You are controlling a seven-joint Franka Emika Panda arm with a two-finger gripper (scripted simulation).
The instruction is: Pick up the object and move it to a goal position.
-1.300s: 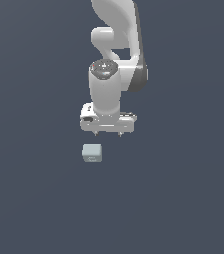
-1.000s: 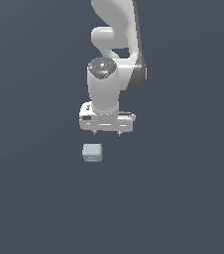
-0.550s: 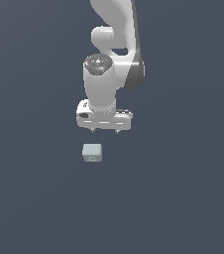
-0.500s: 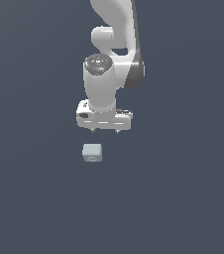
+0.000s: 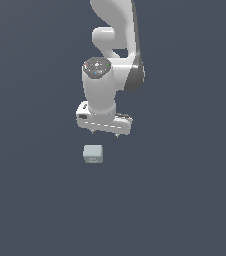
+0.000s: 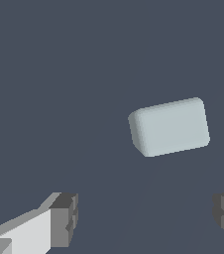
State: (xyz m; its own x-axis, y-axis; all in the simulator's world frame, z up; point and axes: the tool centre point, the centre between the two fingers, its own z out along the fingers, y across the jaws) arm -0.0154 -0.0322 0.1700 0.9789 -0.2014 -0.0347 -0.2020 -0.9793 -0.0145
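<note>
The cube (image 5: 93, 154) lies nearest the exterior camera, flat on the dark floor (image 5: 185, 200), whose edges and corners are out of sight, so I cannot place it against them. My gripper (image 5: 104, 133) hangs just behind and above it with nothing held, and in the wrist view its two dark fingertips (image 6: 64, 219) stand spread wide with the cube (image 6: 169, 126) outside the gap. Farther back my white arm (image 5: 115, 30) rises out of the picture.
</note>
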